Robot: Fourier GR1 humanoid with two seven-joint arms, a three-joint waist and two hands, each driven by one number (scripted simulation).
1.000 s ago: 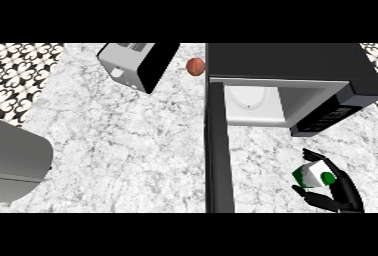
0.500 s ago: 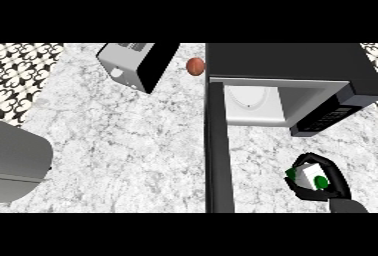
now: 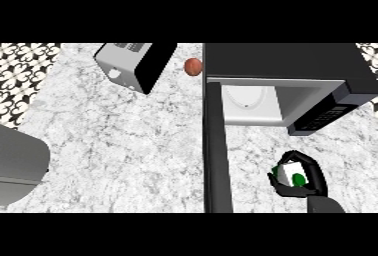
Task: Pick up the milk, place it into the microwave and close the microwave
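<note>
The milk (image 3: 289, 173) is a small white carton with green marks, held low at the right of the head view. My right hand (image 3: 308, 181) is shut on it, black fingers and thumb curled round its sides. It hangs above the marble counter, in front of the microwave (image 3: 295, 75). The microwave is black with a white lit cavity (image 3: 251, 102) showing. Its door (image 3: 216, 150) stands wide open, seen edge-on as a dark bar running toward me, just left of the hand. My left hand does not show.
A silver toaster (image 3: 129, 67) stands at the back left. A small brown egg-like object (image 3: 193, 66) lies beside the microwave's left corner. A grey rounded object (image 3: 18, 165) sits at the left edge. Patterned tiles (image 3: 22, 70) show beyond the counter.
My right hand has carried the milk a little away from me and to the left, toward the microwave's opening. Its fingers have closed further round the carton.
</note>
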